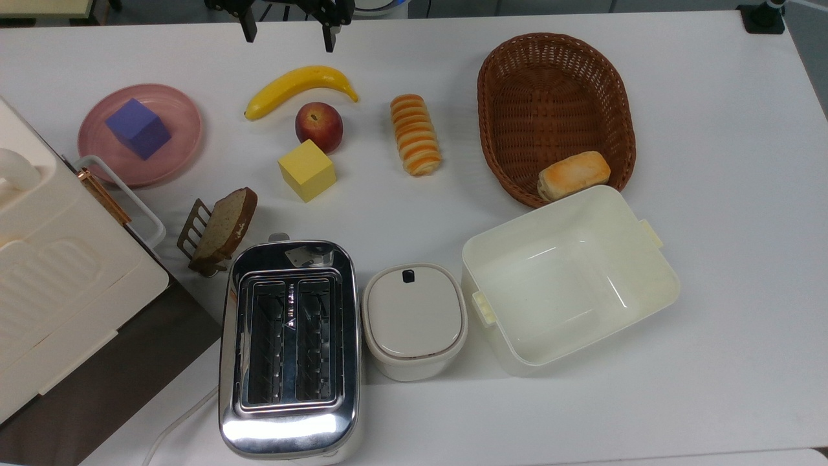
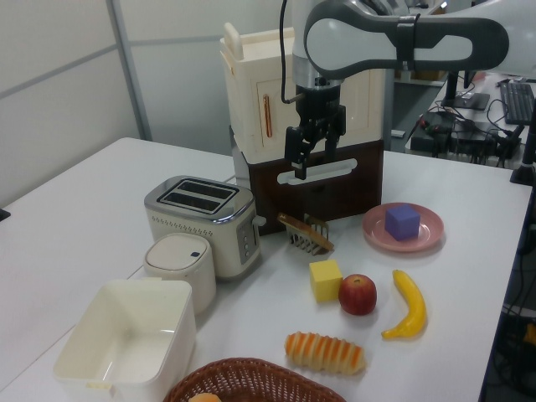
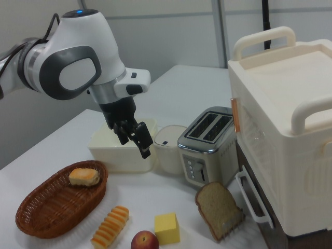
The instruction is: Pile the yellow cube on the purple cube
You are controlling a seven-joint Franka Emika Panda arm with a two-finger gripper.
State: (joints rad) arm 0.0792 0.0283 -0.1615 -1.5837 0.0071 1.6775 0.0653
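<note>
Pincer (image 1: 288,35) spread, empty, aloft; yellow cube (image 1: 306,170) well apart.

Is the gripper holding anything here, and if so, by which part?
Nothing is held. The gripper hangs open and empty above the table; the yellow cube sits on the table, the purple cube on the pink plate.
</note>
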